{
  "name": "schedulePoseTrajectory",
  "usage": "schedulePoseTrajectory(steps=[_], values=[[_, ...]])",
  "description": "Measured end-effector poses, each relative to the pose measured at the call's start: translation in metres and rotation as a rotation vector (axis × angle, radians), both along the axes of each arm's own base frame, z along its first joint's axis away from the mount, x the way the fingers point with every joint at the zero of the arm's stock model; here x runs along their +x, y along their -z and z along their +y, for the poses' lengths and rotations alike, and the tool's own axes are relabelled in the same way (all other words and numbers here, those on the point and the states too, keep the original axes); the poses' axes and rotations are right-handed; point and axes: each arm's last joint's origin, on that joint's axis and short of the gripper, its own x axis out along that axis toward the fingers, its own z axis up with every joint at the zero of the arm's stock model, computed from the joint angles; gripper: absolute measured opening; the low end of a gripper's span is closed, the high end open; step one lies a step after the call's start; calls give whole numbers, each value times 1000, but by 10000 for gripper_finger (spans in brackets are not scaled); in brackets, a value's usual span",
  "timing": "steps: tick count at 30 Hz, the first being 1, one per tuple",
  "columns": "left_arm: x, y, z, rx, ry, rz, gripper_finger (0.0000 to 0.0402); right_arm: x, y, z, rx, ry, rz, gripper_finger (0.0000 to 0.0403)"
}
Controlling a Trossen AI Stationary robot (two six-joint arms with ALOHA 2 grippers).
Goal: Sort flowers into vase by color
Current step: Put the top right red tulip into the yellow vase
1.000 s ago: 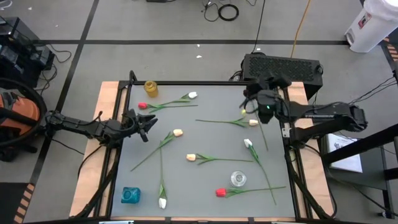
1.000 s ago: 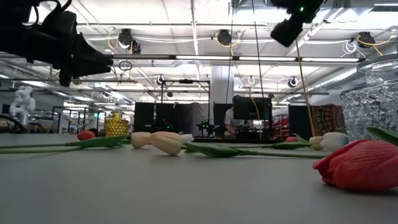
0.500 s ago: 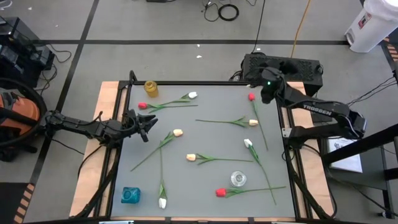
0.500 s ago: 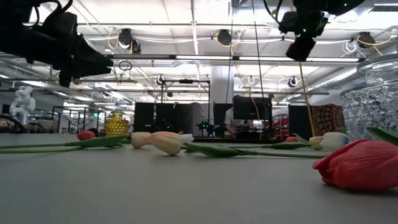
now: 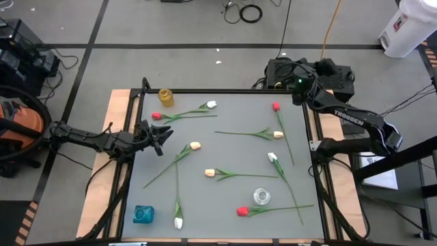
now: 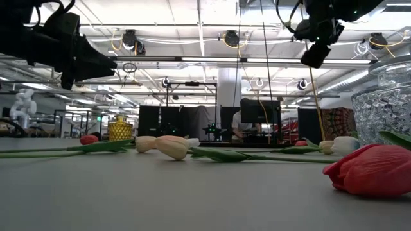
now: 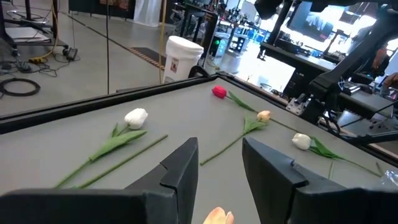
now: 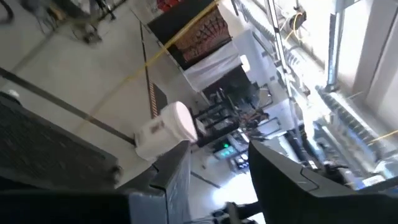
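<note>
Several tulips lie flat on the grey table (image 5: 232,150): red ones (image 5: 276,106) (image 5: 157,116) (image 5: 241,211), white ones (image 5: 212,104) (image 5: 272,157) (image 5: 178,223), and cream ones (image 5: 195,145) (image 5: 209,173) (image 5: 278,134). An amber vase (image 5: 165,97) stands at the far left, a clear glass vase (image 5: 261,197) near the right front and a blue vase (image 5: 143,214) at the near left. My left gripper (image 5: 162,137) (image 7: 219,167) hovers open above the table's left side. My right gripper (image 5: 321,68) (image 8: 219,180) is open and empty, raised beyond the far right corner and facing away from the table.
A black box (image 5: 311,74) sits just behind the table's far right corner, under my right arm. A white bin (image 5: 404,27) stands on the floor farther right. Wooden rails (image 5: 117,102) border the table's sides.
My right gripper has swung level from above the table's far right part toward the far right corner and past the edge, turning away from the table. This has uncovered the head of the red tulip lying there. The gap between its fingers is unchanged.
</note>
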Motion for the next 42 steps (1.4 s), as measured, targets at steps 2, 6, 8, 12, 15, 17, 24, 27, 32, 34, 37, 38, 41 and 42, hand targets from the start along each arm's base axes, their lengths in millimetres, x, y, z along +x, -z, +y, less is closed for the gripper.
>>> schedulePoseTrajectory(steps=[2, 6, 8, 12, 15, 17, 24, 27, 32, 34, 37, 38, 41, 42], values=[[0, 0, 0, 0, 0, 1, 132, 3, 0, 1, -22, -42, -46, 153], [0, 1, 0, 1, 0, 6, 132, 10, 0, 6, -101, -146, -222, 153], [0, 1, 0, 1, 0, 6, 132, 14, 0, 8, -146, -201, -341, 153], [0, 1, 0, 1, 0, 6, 132, 20, -1, 10, -181, -371, -596, 153], [0, 1, 0, 1, 0, 6, 132, 25, 1, 12, -72, -612, -757, 153], [0, 1, 0, 1, 0, 12, 132, 28, 2, 12, 48, -737, -840, 153], [1, 3, 0, 4, 0, 28, 132, 24, -4, 15, 279, -779, -854, 153], [2, 3, 0, 0, 0, 28, 132, 18, -17, 18, 384, -782, -824, 153], [2, 3, 0, -11, -2, 24, 132, 8, -37, 24, 538, -794, -860, 153], [2, 3, 0, -11, -2, 24, 132, 4, -43, 27, 597, -791, -881, 153], [2, 3, 0, -12, -2, 23, 132, -4, -46, 31, 679, -752, -892, 153], [2, 3, 0, -12, -2, 23, 132, -6, -46, 32, 704, -732, -893, 153], [2, 3, 0, -12, -2, 23, 132, -12, -39, 36, 795, -656, -883, 153], [2, 3, 0, -13, -2, 22, 132, -14, -36, 37, 822, -627, -875, 153]])
